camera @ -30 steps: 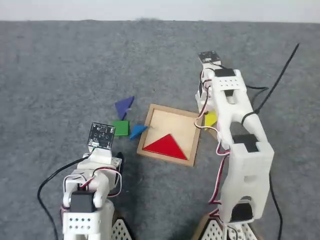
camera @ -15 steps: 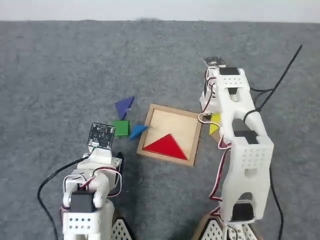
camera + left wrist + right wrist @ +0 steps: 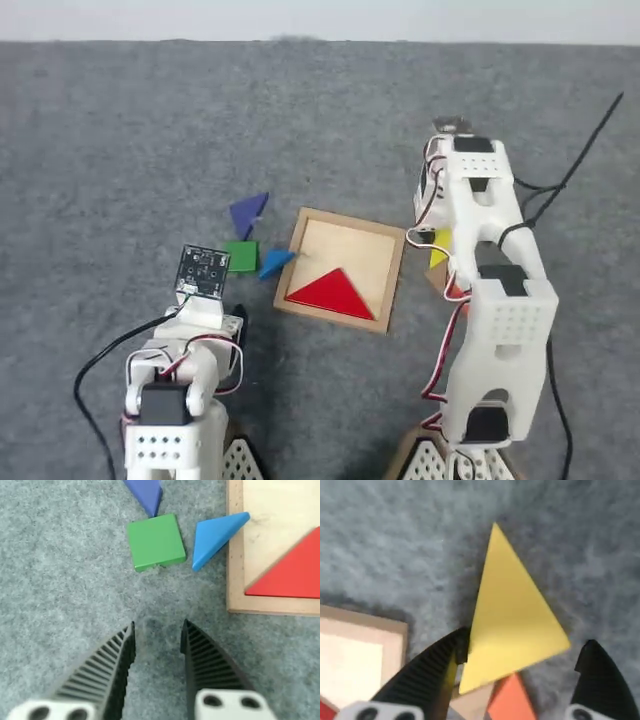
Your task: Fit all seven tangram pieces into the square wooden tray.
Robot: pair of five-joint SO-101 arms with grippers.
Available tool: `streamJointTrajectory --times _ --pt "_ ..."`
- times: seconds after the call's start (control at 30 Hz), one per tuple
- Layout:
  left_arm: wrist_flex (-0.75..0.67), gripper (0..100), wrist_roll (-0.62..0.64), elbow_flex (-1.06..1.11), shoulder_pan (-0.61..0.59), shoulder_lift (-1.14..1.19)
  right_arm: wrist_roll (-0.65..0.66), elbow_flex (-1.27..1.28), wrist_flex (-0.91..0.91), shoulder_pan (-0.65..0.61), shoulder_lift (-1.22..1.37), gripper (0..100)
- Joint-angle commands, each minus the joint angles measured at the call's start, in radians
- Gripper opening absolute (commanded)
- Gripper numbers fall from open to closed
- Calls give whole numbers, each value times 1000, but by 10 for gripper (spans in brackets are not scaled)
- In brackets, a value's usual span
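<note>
Hanging over the yellow triangle (image 3: 512, 615) just outside the tray (image 3: 350, 222), the right gripper (image 3: 527, 641) is spread wide: one black finger (image 3: 437, 667) meets the triangle's edge and the other stands clear of it, so nothing is gripped. The left gripper (image 3: 158, 630) hovers over bare carpet (image 3: 150, 130) off the tray's opposite side, its fingers a narrow gap apart and holding nothing.

I count seven pieces, one of each. The red triangle (image 3: 326, 291) lies flat inside the tray, along its edge nearest the arms. An orange piece (image 3: 512, 702) and a brown one peek out from under the yellow one. On the left gripper's side of the tray sit a green square (image 3: 156, 542), a light blue triangle (image 3: 215, 535) whose tip overlaps the tray's rim, and a dark blue triangle (image 3: 145, 491) farther out, its point nearly touching the square
</note>
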Motion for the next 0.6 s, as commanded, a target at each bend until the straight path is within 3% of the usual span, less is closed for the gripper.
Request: streamJointTrajectory --times 0.0,0.17,0.33,0.57 --pt "5 148 -3 -16 -2 -17 -12 -6 -5 16 15 353" --pt "5 148 -3 -16 -2 -17 -15 -26 8 15 24 345" --pt "5 148 -3 -16 -2 -17 -12 -25 16 15 28 227" --pt "5 148 -3 -16 -2 -17 -17 -32 16 13 2 217"
